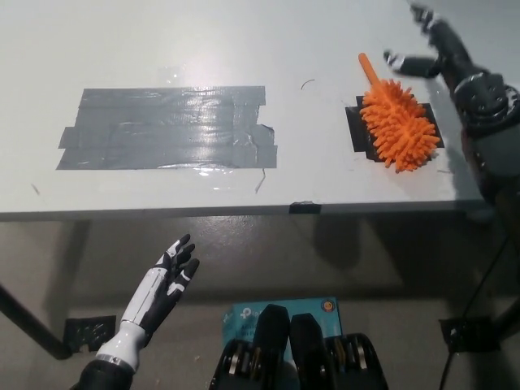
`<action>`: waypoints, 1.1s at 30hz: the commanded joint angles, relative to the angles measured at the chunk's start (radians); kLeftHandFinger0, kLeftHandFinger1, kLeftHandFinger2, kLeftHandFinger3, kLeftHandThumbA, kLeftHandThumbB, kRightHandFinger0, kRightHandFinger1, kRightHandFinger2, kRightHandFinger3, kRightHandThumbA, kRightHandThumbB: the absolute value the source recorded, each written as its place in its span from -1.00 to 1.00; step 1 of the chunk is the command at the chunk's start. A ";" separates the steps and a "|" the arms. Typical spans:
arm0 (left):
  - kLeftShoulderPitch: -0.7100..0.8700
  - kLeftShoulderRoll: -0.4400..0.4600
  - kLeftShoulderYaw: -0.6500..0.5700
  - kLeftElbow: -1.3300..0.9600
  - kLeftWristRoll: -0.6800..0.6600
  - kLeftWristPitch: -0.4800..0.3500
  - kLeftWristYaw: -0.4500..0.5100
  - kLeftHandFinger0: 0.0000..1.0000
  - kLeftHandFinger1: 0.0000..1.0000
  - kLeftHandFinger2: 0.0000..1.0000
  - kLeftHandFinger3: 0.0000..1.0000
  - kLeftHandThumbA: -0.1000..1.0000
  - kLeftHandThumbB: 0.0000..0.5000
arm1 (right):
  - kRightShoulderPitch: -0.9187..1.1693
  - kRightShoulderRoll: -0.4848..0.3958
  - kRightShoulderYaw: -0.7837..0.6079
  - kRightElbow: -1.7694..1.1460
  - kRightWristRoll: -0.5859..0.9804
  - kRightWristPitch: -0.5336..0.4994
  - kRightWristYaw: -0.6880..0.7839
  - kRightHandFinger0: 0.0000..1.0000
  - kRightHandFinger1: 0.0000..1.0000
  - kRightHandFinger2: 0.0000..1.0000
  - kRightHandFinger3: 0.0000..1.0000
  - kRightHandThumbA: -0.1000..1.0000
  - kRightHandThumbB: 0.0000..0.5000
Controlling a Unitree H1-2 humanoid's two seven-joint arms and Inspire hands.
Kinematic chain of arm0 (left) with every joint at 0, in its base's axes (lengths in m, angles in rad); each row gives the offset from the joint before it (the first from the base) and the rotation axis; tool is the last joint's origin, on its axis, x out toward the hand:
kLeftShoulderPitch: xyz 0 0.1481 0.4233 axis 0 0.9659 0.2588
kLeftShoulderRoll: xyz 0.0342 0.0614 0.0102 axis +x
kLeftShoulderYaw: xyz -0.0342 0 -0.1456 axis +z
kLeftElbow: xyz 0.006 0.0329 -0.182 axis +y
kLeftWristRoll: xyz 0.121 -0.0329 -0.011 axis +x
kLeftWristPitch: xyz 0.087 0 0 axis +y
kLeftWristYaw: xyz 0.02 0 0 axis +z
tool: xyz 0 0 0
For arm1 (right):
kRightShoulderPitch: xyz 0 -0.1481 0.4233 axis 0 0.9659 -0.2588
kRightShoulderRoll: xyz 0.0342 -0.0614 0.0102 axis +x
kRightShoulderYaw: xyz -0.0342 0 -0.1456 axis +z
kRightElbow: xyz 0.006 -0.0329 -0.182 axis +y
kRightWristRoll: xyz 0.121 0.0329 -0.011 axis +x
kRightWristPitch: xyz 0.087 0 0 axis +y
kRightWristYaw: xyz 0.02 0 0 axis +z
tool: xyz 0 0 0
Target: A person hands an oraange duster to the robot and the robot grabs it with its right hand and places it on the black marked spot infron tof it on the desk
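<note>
While the orange duster (397, 123) lies on the black marked spot (354, 130), handle slanting up-left, my right hand (435, 50) hovers just beyond it, fingers (400, 58) spread, holding nothing; my left hand (172, 276) rests open below the bench (244, 49).

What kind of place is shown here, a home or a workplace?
Probably a lab or test room rather than a home: a plain white desk carries taped marks, a grey tape patch and a black marked spot under an orange duster, with a cable hanging beside it.
</note>
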 commanded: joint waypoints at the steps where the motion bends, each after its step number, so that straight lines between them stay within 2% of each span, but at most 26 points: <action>1: -0.014 0.017 0.011 -0.009 0.001 -0.026 -0.003 0.98 1.00 1.00 1.00 0.78 -0.41 | -0.081 -0.036 -0.130 -0.236 0.093 -0.157 -0.175 1.00 1.00 1.00 1.00 0.57 0.11; 2: -0.015 0.019 0.011 -0.009 0.002 -0.024 -0.003 0.98 1.00 1.00 1.00 0.78 -0.41 | -0.077 -0.040 -0.138 -0.297 0.078 -0.148 -0.185 1.00 1.00 1.00 1.00 0.58 0.04; 4: -0.019 0.021 0.013 -0.006 0.000 -0.022 -0.003 0.96 1.00 1.00 1.00 0.78 -0.44 | -0.059 -0.051 -0.151 -0.443 0.054 -0.109 -0.182 1.00 1.00 1.00 1.00 0.61 0.11; 7: -0.021 0.022 0.013 -0.003 -0.003 -0.024 -0.006 0.96 1.00 1.00 1.00 0.78 -0.45 | -0.009 -0.050 -0.169 -0.677 0.071 -0.034 -0.126 1.00 1.00 1.00 1.00 0.54 0.07; 8: -0.014 0.022 0.012 -0.005 -0.002 -0.026 -0.006 0.95 1.00 1.00 1.00 0.78 -0.48 | 0.037 -0.049 -0.159 -0.804 0.045 -0.006 -0.108 1.00 1.00 1.00 1.00 0.62 0.02; 12: 0.006 0.024 0.008 -0.006 0.002 -0.030 -0.007 0.93 1.00 1.00 1.00 0.78 -0.53 | 0.223 -0.024 -0.126 -1.244 -0.064 0.067 -0.064 1.00 1.00 1.00 1.00 0.74 -0.08; 13: 0.006 0.024 0.008 -0.006 0.002 -0.030 -0.007 0.93 1.00 1.00 1.00 0.78 -0.53 | 0.223 -0.024 -0.126 -1.244 -0.064 0.067 -0.064 1.00 1.00 1.00 1.00 0.74 -0.08; 14: 0.009 0.022 0.008 -0.002 0.000 -0.034 -0.007 0.94 1.00 1.00 1.00 0.78 -0.54 | 0.308 -0.009 -0.118 -1.405 -0.080 0.067 -0.044 1.00 1.00 1.00 1.00 0.76 -0.11; 15: 0.011 0.021 0.008 0.002 -0.002 -0.039 -0.006 0.94 1.00 1.00 1.00 0.78 -0.54 | 0.374 0.003 -0.112 -1.499 -0.074 0.052 -0.032 1.00 1.00 1.00 1.00 0.81 -0.03; 16: 0.017 0.022 0.009 0.005 -0.004 -0.045 -0.005 0.94 1.00 1.00 1.00 0.79 -0.54 | 0.499 0.028 -0.097 -1.657 -0.048 0.041 -0.011 1.00 1.00 1.00 1.00 0.75 -0.07; 17: 0.017 0.022 0.009 0.005 -0.004 -0.045 -0.005 0.94 1.00 1.00 1.00 0.79 -0.54 | 0.499 0.028 -0.097 -1.657 -0.048 0.041 -0.011 1.00 1.00 1.00 1.00 0.75 -0.07; 18: 0.023 0.024 0.010 0.006 -0.005 -0.047 -0.006 0.95 1.00 1.00 1.00 0.80 -0.51 | 0.596 0.046 -0.081 -1.740 -0.015 0.027 -0.002 1.00 1.00 1.00 1.00 0.71 -0.13; 21: 0.021 0.025 0.008 0.010 -0.002 -0.044 -0.007 0.94 1.00 1.00 1.00 0.82 -0.48 | 0.688 0.057 -0.069 -1.789 0.009 -0.001 0.001 1.00 1.00 1.00 1.00 0.69 -0.17; 22: 0.020 0.025 0.007 0.011 -0.001 -0.045 -0.007 0.94 1.00 1.00 1.00 0.82 -0.48 | 0.712 0.059 -0.066 -1.797 0.006 -0.015 0.002 1.00 1.00 1.00 1.00 0.67 -0.27; 24: 0.020 0.024 0.007 0.017 -0.004 -0.051 -0.008 0.94 1.00 1.00 1.00 0.83 -0.49 | 0.861 0.080 -0.038 -1.825 0.038 -0.071 0.002 1.00 1.00 1.00 1.00 0.58 -0.29; 25: 0.019 0.024 0.007 0.020 -0.005 -0.051 -0.009 0.94 1.00 1.00 1.00 0.83 -0.49 | 0.907 0.088 -0.025 -1.826 0.034 -0.085 0.004 1.00 1.00 1.00 1.00 0.60 -0.26; 27: 0.018 0.023 0.007 0.024 -0.005 -0.051 -0.009 0.94 1.00 1.00 1.00 0.83 -0.47 | 0.975 0.095 0.001 -1.815 0.029 -0.109 0.012 1.00 1.00 1.00 1.00 0.62 -0.31; 28: 0.017 0.023 0.007 0.027 -0.002 -0.055 -0.006 0.93 1.00 1.00 1.00 0.86 -0.43 | 1.017 0.104 0.018 -1.793 0.037 -0.118 0.014 1.00 1.00 1.00 1.00 0.64 -0.19; 29: 0.020 0.023 0.007 0.026 -0.003 -0.055 -0.006 0.93 1.00 1.00 1.00 0.88 -0.43 | 1.054 0.121 0.037 -1.730 0.009 -0.153 0.005 1.00 1.00 1.00 1.00 0.76 -0.17; 30: 0.023 0.024 0.008 0.024 -0.004 -0.053 -0.007 0.93 1.00 1.00 1.00 0.88 -0.43 | 1.065 0.127 0.044 -1.701 -0.006 -0.171 0.001 1.00 1.00 1.00 1.00 0.78 -0.20; 31: 0.026 0.025 0.008 0.021 -0.005 -0.052 -0.008 0.93 1.00 1.00 1.00 0.88 -0.43 | 1.075 0.133 0.052 -1.668 -0.022 -0.189 -0.003 1.00 1.00 1.00 1.00 0.78 -0.24; 33: 0.030 0.028 0.006 0.019 0.001 -0.057 -0.007 0.92 1.00 1.00 1.00 0.92 -0.45 | 1.085 0.149 0.071 -1.521 -0.056 -0.228 -0.022 1.00 1.00 1.00 1.00 0.73 -0.14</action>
